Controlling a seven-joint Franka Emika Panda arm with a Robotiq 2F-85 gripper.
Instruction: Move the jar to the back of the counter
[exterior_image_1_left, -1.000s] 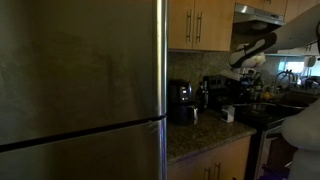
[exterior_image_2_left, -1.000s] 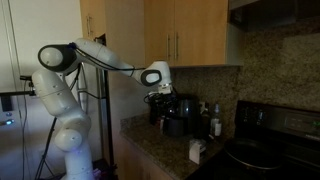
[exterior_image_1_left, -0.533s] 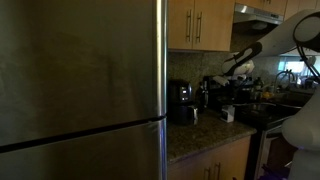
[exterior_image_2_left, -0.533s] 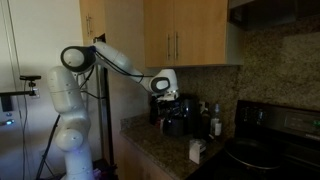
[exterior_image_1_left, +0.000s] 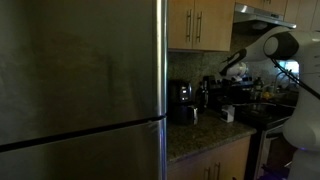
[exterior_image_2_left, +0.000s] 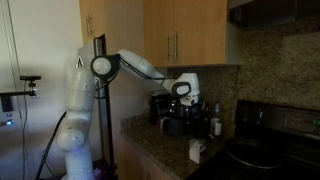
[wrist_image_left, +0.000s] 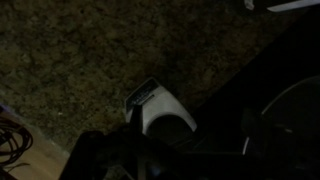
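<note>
The jar (exterior_image_2_left: 197, 150) is a small whitish container standing near the front edge of the dark speckled counter (exterior_image_2_left: 160, 155). It also shows in an exterior view (exterior_image_1_left: 228, 114) and in the wrist view (wrist_image_left: 160, 110), where it sits on the counter (wrist_image_left: 70, 60) beside the black stove top. My gripper (exterior_image_2_left: 189, 100) hangs in the air above the counter, higher than the jar and apart from it. It shows small in an exterior view (exterior_image_1_left: 227, 72). Its fingers are open.
A black appliance stands at the back of the counter, close beside my gripper; it also shows in an exterior view (exterior_image_1_left: 182, 103). A black stove top (exterior_image_2_left: 270, 150) lies beside the jar. Wooden cabinets (exterior_image_2_left: 185, 35) hang above. A large steel refrigerator (exterior_image_1_left: 80, 90) fills one view.
The arm has stretched out over the counter. My gripper has moved away from the robot's base and a little lower, towards the black appliance and jar. The jar has not moved.
</note>
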